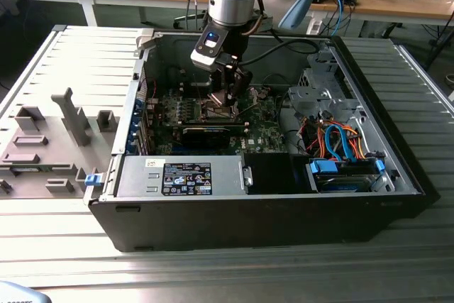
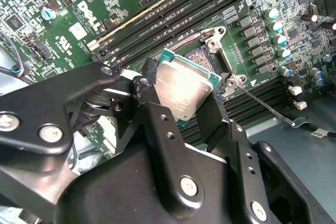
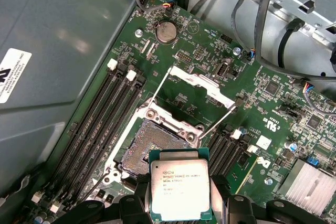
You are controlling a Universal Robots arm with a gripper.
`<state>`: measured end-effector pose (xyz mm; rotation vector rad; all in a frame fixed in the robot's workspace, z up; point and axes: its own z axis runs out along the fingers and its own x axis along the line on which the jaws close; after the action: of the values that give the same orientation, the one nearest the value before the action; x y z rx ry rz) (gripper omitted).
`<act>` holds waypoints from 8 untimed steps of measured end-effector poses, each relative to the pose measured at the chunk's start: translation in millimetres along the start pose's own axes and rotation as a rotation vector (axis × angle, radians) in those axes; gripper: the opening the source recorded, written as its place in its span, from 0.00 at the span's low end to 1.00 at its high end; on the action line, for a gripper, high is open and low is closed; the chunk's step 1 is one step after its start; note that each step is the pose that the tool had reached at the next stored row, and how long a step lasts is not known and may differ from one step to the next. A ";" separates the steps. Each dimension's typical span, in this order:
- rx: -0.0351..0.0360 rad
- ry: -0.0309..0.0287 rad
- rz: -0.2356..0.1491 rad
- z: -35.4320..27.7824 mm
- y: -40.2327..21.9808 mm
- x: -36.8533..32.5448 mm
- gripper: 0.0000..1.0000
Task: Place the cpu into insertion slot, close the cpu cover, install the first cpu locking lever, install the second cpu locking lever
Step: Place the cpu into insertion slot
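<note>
Exterior view, taken from its left to its right: a grey side panel [image 1: 50,133] carrying grey fixtures lies flat on the ribbed table [image 1: 213,274], at 9 o'clock from the open computer case [image 1: 397,175]. Inside the case, a labelled power supply [image 1: 184,177] sits at 7 o'clock from the gripper [image 1: 230,98]. A long black card [image 1: 206,134] lies close by at 6 o'clock. Blue and orange cables [image 1: 340,143] are bundled at 4 o'clock, near the drive cage [image 1: 319,86].

The fingers [image 2: 157,124] are clamped on opposite edges of the cpu [image 3: 180,190]. The chip is held metal face up, near the insertion slot [image 3: 152,145] and not seated in it. The slot's dark centre is exposed. The cpu cover [image 3: 202,83] stands open, with the locking levers [image 3: 220,119] unlatched alongside. Memory slots [image 3: 100,119] flank the slot, and a coin battery [image 3: 167,31] lies beyond the cover.
</note>
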<state>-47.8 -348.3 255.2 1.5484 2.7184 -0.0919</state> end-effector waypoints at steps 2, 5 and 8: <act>0.0000 0.0001 0.001 0.0 0.0 0.0 0.55; 0.0001 0.0001 0.002 0.0 0.0 0.0 0.55; 0.0001 0.0002 0.003 0.0 0.0 0.0 0.55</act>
<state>-47.8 -348.3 255.2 1.5525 2.7162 -0.0920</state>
